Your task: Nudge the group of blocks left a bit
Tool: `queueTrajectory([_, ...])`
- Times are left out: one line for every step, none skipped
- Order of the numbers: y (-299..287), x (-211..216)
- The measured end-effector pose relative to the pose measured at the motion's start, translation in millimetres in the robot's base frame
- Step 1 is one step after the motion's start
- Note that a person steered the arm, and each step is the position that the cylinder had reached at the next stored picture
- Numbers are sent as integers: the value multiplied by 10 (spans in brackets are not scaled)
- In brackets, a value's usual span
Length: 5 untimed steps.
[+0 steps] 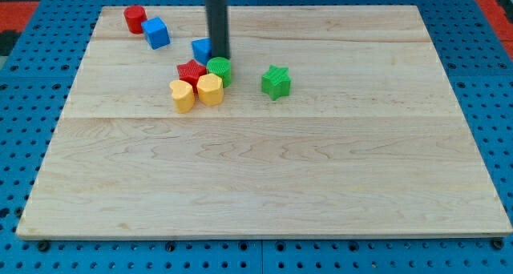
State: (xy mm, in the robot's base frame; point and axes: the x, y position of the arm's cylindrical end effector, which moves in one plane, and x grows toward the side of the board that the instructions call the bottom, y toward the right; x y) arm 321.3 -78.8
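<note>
Jaws do not exist on this arm; it ends in a dark rod, and my tip point(219, 58) rests at the upper edge of the group, touching the green cylinder point(220, 70) and just right of a small blue block point(201, 48); the wooden board point(264, 178) is largest; the group sits upper left of centre: red star point(191, 72), yellow heart point(183, 95) and another yellow block point(210, 89) touching; a green star point(275, 82) stands apart to the view's right; a blue cube point(156, 33) and red block point(135, 18) lie near the top left corner.

Green star point(275, 82) alone right; wooden board point(264, 178).
</note>
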Motion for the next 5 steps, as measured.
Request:
queueTrajectory([-94, 167])
queueTrajectory([218, -126])
queueTrajectory([651, -44])
queueTrajectory([660, 282])
queueTrajectory([443, 381])
